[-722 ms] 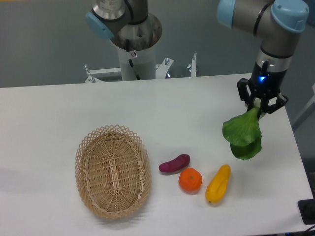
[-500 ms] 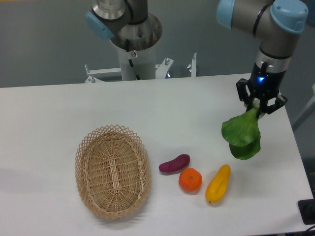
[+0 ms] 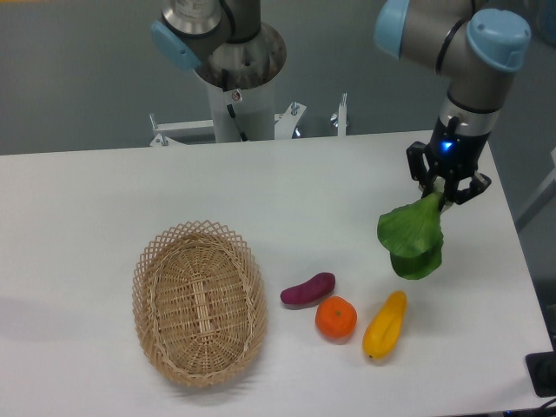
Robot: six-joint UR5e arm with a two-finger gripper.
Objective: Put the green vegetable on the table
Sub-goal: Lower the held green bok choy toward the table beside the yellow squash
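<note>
Camera view: end effector (image 3: 445, 193) clamped on the pale stem of the green vegetable (image 3: 410, 236), leaves dangling above the counter (image 3: 304, 191) right side, near the yellow vegetable (image 3: 385, 326). Carry step; next lower onto bare surface, then release.

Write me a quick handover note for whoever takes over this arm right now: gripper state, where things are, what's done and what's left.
Gripper: shut on the green vegetable, holding it by the pale stem end, leaves hanging down.
The vegetable hangs over the right side of the table; whether its leaf tips touch the surface cannot be told.
Below it lie the yellow vegetable, orange and purple vegetable; the wicker basket lies to the left.
Done: vegetable grasped.
Left: lower it onto a bare patch of table, open, retract.
</note>
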